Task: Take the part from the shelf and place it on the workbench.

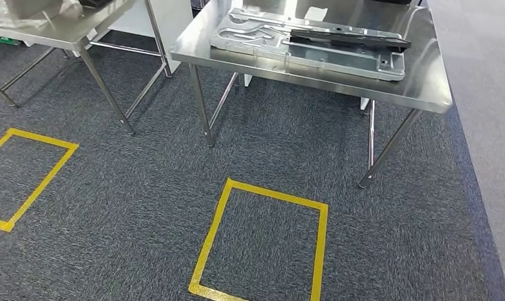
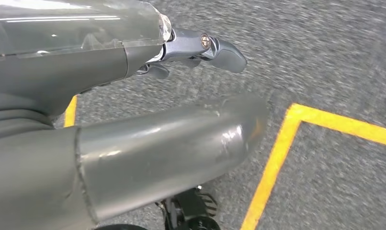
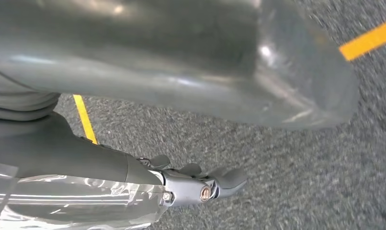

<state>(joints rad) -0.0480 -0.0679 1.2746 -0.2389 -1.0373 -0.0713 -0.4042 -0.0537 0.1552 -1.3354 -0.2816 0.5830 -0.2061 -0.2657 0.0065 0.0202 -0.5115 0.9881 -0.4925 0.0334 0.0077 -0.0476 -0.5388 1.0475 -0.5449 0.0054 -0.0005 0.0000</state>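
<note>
left table: sitting in the upper left of the head view, a steel top with something pale and blurred on it that i cannot make out.
left square: yellow tape lying on the carpet at the left edge.
near square: yellow tape lying at lower centre, directly in front of the workbench.
workbench: standing at upper centre to upper right, on thin legs.
part: a flat grey metal panel lying on the workbench top, with a dark bar resting along its far side; its long axis is running left to right across the frame, dipping slightly toward the right.
shelf: i cannot tell where it is standing.
left hand: hanging over the carpet beside yellow tape, fingers stretched out and apart from the thumb, holding nothing.
right hand: hanging over the carpet, fingers stretched out, nothing between them and the thumb, so released.
key relation: the part is lying ahead of and above both hanging hands, well apart from each; neither hand is looking clearly nearer, since the panel is sitting close to centre, a little right.
judgement: the panel appears to be resting already at the goal, or another one is waiting to be fetched; i cannot tell which.
</note>
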